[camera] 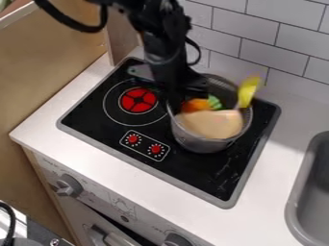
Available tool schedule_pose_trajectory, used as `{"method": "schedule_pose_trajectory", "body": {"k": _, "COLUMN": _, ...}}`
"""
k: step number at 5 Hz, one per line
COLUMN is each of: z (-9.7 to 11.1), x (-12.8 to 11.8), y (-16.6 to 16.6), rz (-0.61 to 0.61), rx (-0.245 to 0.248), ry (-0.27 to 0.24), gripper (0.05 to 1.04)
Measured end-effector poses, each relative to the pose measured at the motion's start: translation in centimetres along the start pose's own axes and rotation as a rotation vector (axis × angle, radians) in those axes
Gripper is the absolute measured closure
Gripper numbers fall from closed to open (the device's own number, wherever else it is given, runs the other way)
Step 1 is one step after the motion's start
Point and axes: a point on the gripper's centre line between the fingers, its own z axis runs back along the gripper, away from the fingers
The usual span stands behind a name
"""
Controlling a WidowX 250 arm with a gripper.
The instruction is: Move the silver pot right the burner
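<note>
While the silver pot sits on the black cooktop, just beside the red burner and to the right of it from where I stand, the gripper hangs down at its near-burner rim. Whether that pincer is spread, narrowed or has hold of the rim, I can't tell from here. The pot looks upright, its inner wall dotted like a strainer. Inside I can see something orange, a bit of green and a broad, pale peach-coloured piece, with a yellow piece poking up above the rim.

In front of the burner are two red dials in a white outline. Around the cooktop runs a white counter, with a grey sink over to the right, white tiles behind, and a knobbed oven front below.
</note>
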Motion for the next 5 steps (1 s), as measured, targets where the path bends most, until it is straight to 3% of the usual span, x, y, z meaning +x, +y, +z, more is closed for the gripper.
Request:
{"method": "schedule_pose_trajectory", "body": {"k": 2, "z": 1.2, "x": 0.3, "y": 0.7, "rz": -0.009, "rx": 0.029, "ry": 0.081, "gripper": 1.027}}
{"method": "schedule_pose_trajectory", "body": {"k": 5, "z": 3.3, "x": 1.1, "y": 4.2, "rz": -0.121, "rx": 0.017, "ry": 0.113, "gripper": 1.027}}
